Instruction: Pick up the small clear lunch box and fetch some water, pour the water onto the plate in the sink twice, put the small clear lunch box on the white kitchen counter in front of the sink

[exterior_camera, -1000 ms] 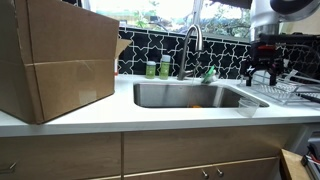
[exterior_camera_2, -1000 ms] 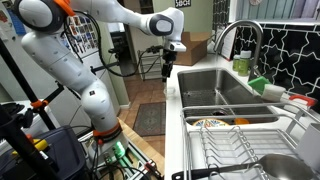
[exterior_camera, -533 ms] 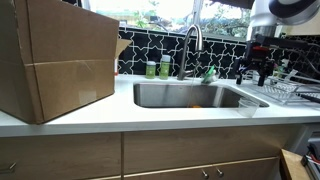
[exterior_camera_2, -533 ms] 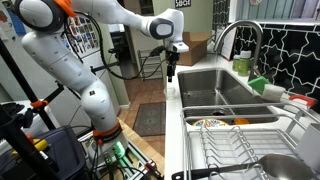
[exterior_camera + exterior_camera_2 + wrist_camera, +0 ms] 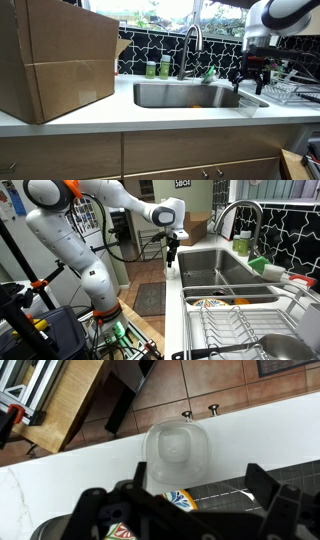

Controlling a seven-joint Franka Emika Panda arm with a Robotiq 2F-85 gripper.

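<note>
The small clear lunch box (image 5: 178, 452) stands upright on the white kitchen counter (image 5: 70, 475), just in front of the sink's edge; it also shows in an exterior view (image 5: 247, 106). My gripper (image 5: 178, 486) is open and empty, hanging above the box with a finger on each side. It shows in both exterior views (image 5: 250, 76) (image 5: 171, 252). The steel sink (image 5: 190, 95) holds a plate with an orange rim and a coloured pattern (image 5: 182, 499). The curved tap (image 5: 191, 40) stands behind the basin.
A large cardboard box (image 5: 55, 60) fills the counter beside the sink. Green bottles (image 5: 158, 68) stand by the tap. A wire dish rack (image 5: 285, 90) sits beyond the gripper and fills the near corner in an exterior view (image 5: 250, 330). Wooden cabinet fronts (image 5: 180, 155) lie below.
My gripper has moved down and inward toward the sink's front corner, closer over the clear lunch box. The jaws stay open. The box has not moved.
</note>
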